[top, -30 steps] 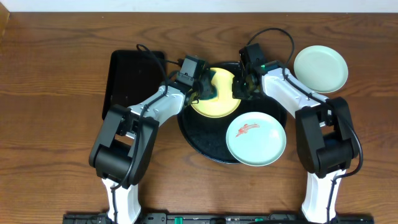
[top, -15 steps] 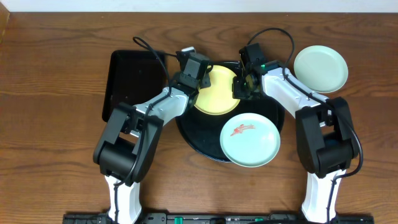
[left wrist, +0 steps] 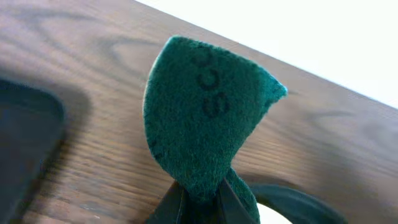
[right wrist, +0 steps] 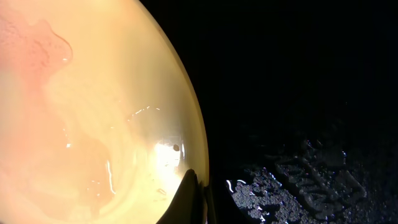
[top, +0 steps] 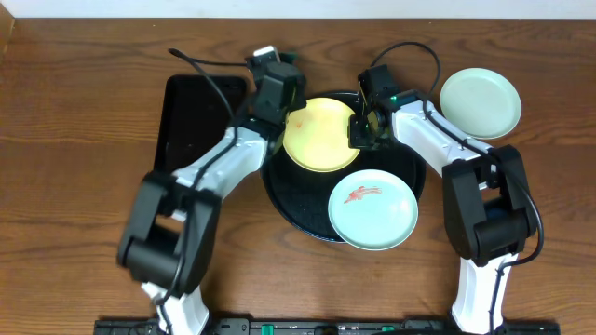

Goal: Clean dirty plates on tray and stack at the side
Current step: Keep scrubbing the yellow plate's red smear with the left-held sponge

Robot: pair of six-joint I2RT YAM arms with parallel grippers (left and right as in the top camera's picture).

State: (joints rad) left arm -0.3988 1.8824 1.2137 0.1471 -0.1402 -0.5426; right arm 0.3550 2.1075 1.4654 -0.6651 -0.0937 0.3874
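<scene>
The left claw [left wrist: 200,204], pinching the green scouring pad [left wrist: 205,124], has come off the yellow plate [top: 321,135] and swung out toward 10 o'clock, past the round tray [top: 289,200] rim. The plate's whole face now shows, with a faint pink smear. The smeared mint plate [top: 372,209] has slid slightly toward 9 o'clock.

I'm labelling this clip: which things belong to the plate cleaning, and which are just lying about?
Job: pale yellow round plate, red-smeared mint round plate, clean mint round plate, large round glossy black tray, green scouring pad.
Lying about: rectangular black tray.
</scene>
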